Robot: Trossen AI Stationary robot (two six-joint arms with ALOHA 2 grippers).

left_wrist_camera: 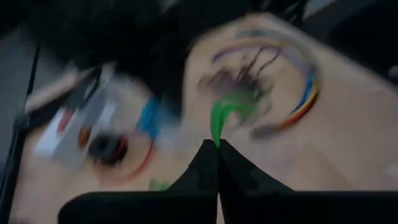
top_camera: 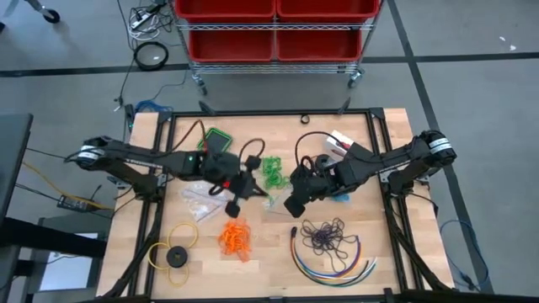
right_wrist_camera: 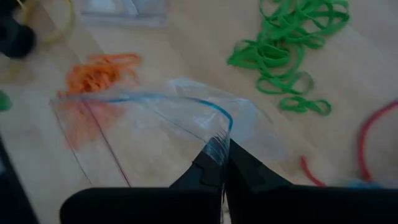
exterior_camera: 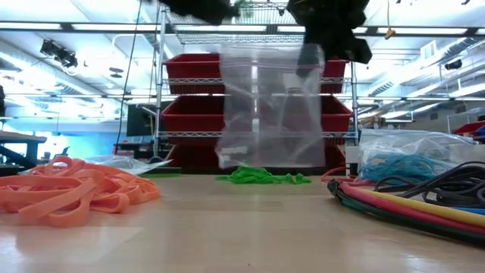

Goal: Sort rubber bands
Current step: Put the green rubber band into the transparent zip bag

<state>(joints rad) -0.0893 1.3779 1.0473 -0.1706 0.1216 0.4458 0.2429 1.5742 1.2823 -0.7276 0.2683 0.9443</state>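
While the right hand (right_wrist_camera: pixel 222 163) is pinching a clear bag (right_wrist_camera: pixel 155 124) above the worktop (top_camera: pixel 278 261), the left hand (left_wrist_camera: pixel 217 148), pressed shut on a green band (left_wrist_camera: pixel 219 119), is risking a drop; the other rubber bands (top_camera: pixel 273 171) are lying nearby.

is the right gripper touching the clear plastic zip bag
Touching. The right wrist view shows the right gripper shut on the rim of the clear plastic zip bag, pinched between its fingers and lifted above the table.
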